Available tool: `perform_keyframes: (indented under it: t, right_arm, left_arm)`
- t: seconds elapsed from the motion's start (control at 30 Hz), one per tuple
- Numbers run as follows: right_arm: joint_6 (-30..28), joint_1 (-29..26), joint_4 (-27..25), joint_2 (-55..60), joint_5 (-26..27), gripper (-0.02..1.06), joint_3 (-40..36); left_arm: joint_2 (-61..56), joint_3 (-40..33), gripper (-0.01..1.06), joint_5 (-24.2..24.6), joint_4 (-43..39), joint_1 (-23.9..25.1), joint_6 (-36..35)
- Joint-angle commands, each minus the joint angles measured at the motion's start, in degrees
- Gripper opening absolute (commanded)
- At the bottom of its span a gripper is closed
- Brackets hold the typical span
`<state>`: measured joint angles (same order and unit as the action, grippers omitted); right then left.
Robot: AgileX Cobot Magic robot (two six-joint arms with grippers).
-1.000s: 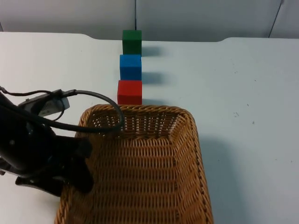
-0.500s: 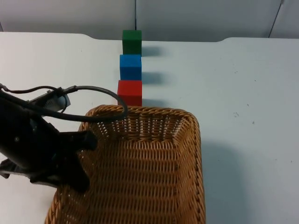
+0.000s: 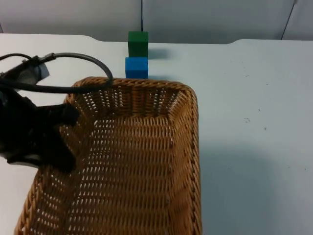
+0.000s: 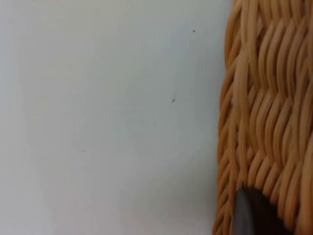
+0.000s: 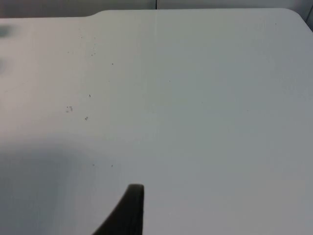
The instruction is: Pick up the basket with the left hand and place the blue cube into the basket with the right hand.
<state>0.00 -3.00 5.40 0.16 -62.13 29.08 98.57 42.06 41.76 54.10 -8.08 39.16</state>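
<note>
Now lifted and tipped toward the camera, basket (image 3: 132, 156) in the left gripper (image 3: 54, 142) — pinched at the left rim wall, jaws closed on the weave, one fingertip against the wicker in the left wrist view. Could slip or twist out, held from one side only. Far rim just in front of the blue cube (image 3: 136, 67) — could knock it, or the green cube (image 3: 138, 44) behind. Right gripper (image 5: 128, 215) waiting over bare table (image 5: 195, 98); spread of fingers impossible to tell.

Black left end effector (image 3: 58, 134)
</note>
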Motion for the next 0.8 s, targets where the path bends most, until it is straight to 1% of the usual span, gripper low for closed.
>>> perform_keyframes:
  t: [0.0,0.03,0.07,0.1,0.13,0.2,0.23,0.3,0.37,0.4,0.47,0.53,0.63,0.77]
  right_arm:
    - [0.0,-0.3,0.4,-0.2,0.5,1.04,-0.1]
    - [0.0,-0.3,0.4,-0.2,0.5,1.04,-0.1]
    - [0.0,-0.3,0.4,-0.2,0.5,1.04,-0.1]
    - [0.0,-0.3,0.4,-0.2,0.5,1.04,-0.1]
    - [0.0,-0.3,0.4,-0.2,0.5,1.04,-0.1]
    - [0.0,-0.3,0.4,-0.2,0.5,1.04,-0.1]
    - [0.0,-0.3,0.4,-0.2,0.5,1.04,-0.1]
    - [0.0,-0.3,0.4,-0.2,0.5,1.04,-0.1]
    - [0.0,-0.3,0.4,-0.2,0.5,1.04,-0.1]
    - [0.0,-0.3,0.4,-0.2,0.5,1.04,-0.1]
    - [0.0,-0.3,0.4,-0.2,0.5,1.04,-0.1]
    - [0.0,-0.3,0.4,-0.2,0.5,1.04,-0.1]
    - [0.0,-0.3,0.4,-0.2,0.5,1.04,-0.1]
    - [0.0,-0.3,0.4,-0.2,0.5,1.04,-0.1]
  left_arm:
    - [-2.8,-0.1,0.00,4.9,-1.8,4.3,-2.4]
    - [-2.8,-0.1,0.00,4.9,-1.8,4.3,-2.4]
    - [-3.8,-0.1,0.00,6.1,-2.9,5.7,-3.0]
    - [-5.3,-0.1,0.00,7.2,-6.2,8.3,-5.3]
    - [-5.8,-0.1,0.00,7.6,-7.5,9.1,-5.9]
    - [-7.8,-0.1,0.00,8.8,-13.6,12.6,-8.9]
    - [-7.8,-0.1,0.00,8.8,-13.6,12.6,-8.9]
    - [-8.6,-0.1,0.00,9.8,-17.0,15.8,-9.8]
    - [-8.7,-0.1,0.00,11.1,-17.5,18.8,-9.6]
    - [-8.7,-0.1,0.00,11.1,-17.5,18.8,-9.6]
    - [-8.7,-0.1,0.00,11.3,-17.8,20.9,-9.6]
    - [-8.7,-0.1,0.00,11.3,-18.4,21.8,-9.6]
    - [-8.7,-0.1,0.00,11.5,-19.4,21.8,-9.6]
    - [-8.7,-0.1,0.00,13.4,-19.7,21.8,-8.2]
